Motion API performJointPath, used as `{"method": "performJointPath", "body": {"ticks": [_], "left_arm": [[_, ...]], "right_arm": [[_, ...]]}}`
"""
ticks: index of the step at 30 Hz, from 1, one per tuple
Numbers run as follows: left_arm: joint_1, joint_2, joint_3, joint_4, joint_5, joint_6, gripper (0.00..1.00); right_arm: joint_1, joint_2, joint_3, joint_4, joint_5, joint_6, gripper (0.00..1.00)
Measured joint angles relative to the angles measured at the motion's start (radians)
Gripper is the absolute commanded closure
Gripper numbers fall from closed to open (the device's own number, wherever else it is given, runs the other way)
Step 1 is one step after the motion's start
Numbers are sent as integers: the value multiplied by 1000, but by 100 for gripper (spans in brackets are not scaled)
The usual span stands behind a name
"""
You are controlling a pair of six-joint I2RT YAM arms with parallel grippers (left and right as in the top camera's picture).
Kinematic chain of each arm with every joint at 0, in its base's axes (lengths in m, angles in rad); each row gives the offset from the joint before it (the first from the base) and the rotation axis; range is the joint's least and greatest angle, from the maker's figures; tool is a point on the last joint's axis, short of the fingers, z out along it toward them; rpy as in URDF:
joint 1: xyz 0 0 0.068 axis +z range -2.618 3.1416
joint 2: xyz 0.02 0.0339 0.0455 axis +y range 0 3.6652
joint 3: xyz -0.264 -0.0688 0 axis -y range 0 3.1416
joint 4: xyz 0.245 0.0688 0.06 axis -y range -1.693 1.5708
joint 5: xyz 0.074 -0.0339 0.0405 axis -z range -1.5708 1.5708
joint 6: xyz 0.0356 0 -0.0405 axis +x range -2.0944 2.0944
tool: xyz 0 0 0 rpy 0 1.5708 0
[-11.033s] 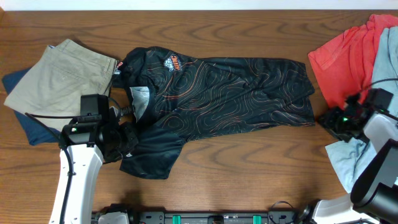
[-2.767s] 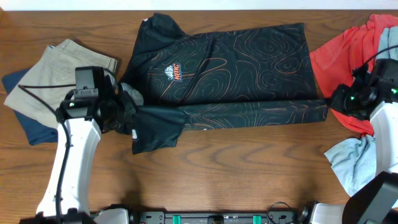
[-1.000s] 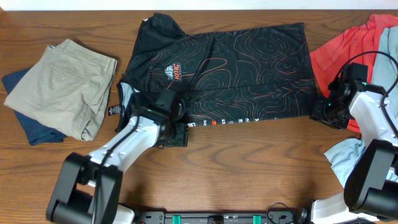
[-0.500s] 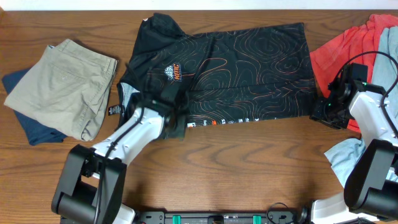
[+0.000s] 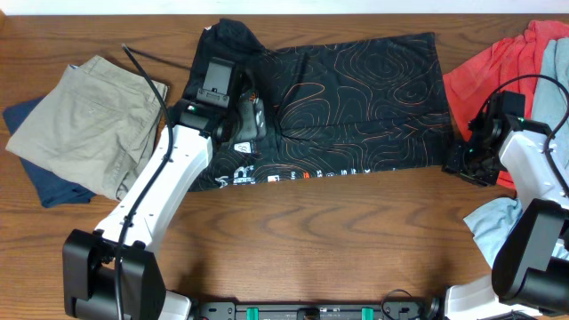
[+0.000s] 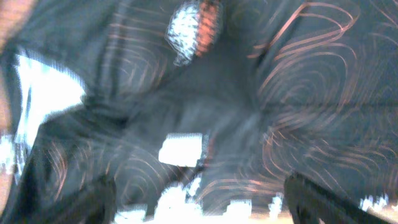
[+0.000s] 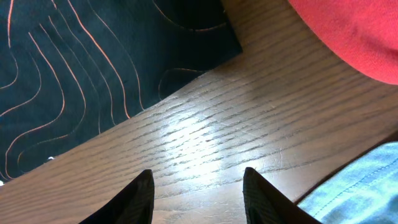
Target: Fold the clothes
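The clothes, a black jersey with orange contour lines, lie flat across the table's far middle, with white lettering along the near edge. My left gripper hovers over the jersey's left part. In the blurred left wrist view the left gripper is open, its fingers far apart over the jersey, holding nothing. My right gripper is by the jersey's near right corner. In the right wrist view the right gripper stands open over bare wood, apart from the jersey's corner.
Khaki shorts lie at the left on a navy cloth. A red shirt lies at the far right with a light blue garment near it. Bare wood runs along the front.
My left arm has swung from the jersey's near left corner up onto its left part and let go of the cloth. The near left now lies folded in. The right arm has stayed put.
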Motion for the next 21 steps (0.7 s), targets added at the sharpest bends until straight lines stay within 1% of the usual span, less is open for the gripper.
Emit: {"method": "performJointPath", "body": {"ticks": [3,6,15,21], "left_arm": [[13,2,-8,-125,2,-6,12],[38,2,-42,-170,2,-28,12],[183,10,-231,-71,2,-179,12],[267,11,-339,74,2,-239,12]], "right_arm": [[0,0,0,0,0,0,55],[0,0,0,0,0,0,54],[0,0,0,4,0,0,52],[0,0,0,5,0,4,52]]}}
